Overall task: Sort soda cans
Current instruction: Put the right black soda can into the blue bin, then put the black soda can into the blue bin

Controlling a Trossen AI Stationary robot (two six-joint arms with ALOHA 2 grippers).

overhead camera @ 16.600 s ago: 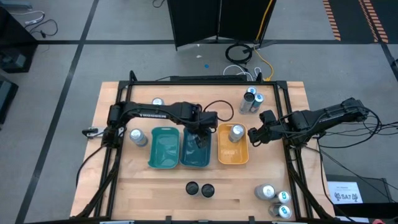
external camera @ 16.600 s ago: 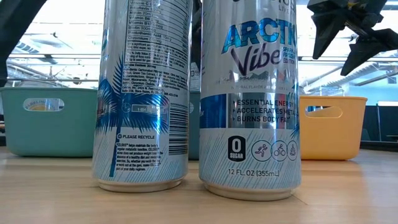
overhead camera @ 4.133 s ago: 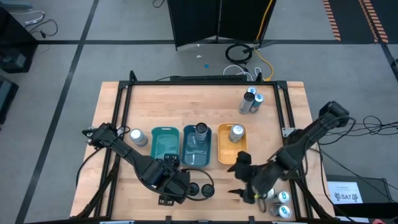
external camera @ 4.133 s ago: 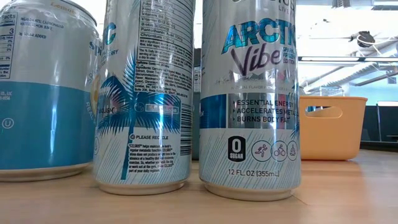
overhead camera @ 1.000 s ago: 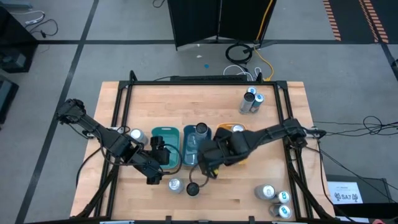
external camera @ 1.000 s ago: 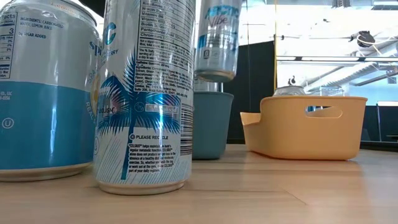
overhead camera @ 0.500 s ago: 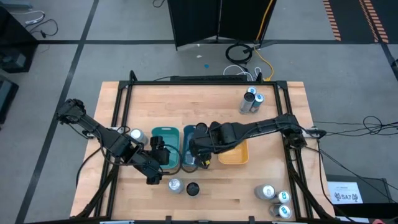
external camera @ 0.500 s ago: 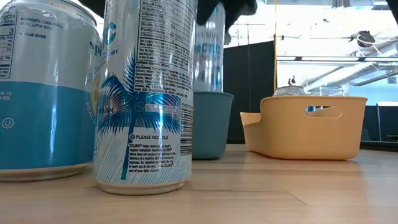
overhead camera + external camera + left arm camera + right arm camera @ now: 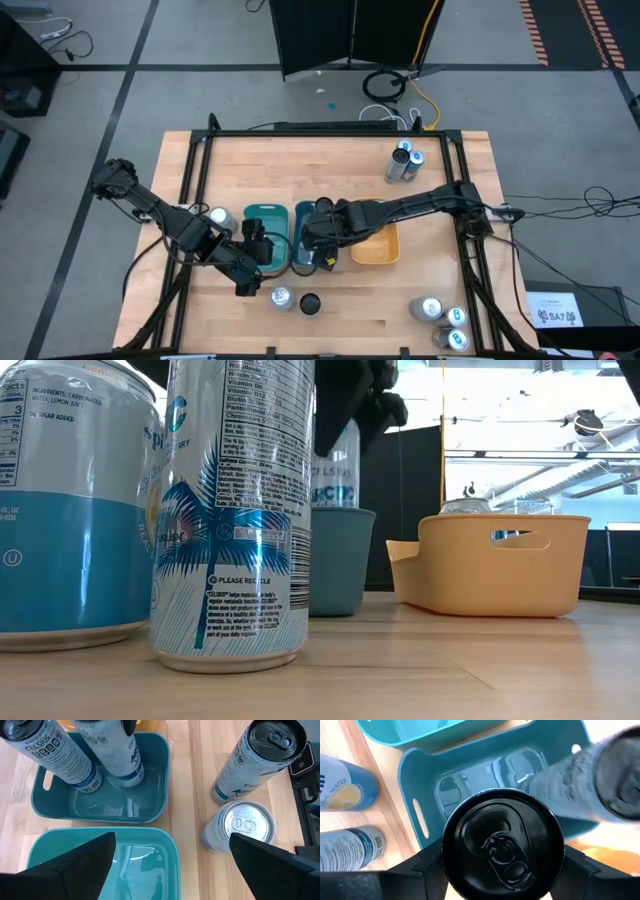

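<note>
Right gripper point(image 9: 322, 243) is clamped on a black-topped can point(image 9: 502, 851), fingers on both sides of it, holding it upright over the dark teal tray point(image 9: 305, 260) in the middle of the table point(image 9: 440, 240). From the left wrist view I see that held can point(image 9: 116, 752) with its base down inside the tray, at or just above the floor, can't tell if it's touching. A second tall Celsius can point(image 9: 55, 755) stands in the same tray right beside it, tilted in that view. Left gripper point(image 9: 252, 268) sits wide open and empty, hovering over the near edge of the lighter teal tray point(image 9: 262, 222), which has nothing in it as far as I can see. Just off that tray toward the front edge are two loose cans: a silver-topped one point(image 9: 281, 297) and a black-topped one point(image 9: 309, 303), side by side. One can point(image 9: 217, 218) stands left of the teal tray. Orange tray point(image 9: 375, 245) is next to the dark teal one on the right, mostly covered by the right arm from above; low view shows a can top point(image 9: 466, 505) poking over its rim. Three cans point(image 9: 404, 162) stand together at the far right of the table, three more point(image 9: 441, 318) cluster at the near right corner.
</note>
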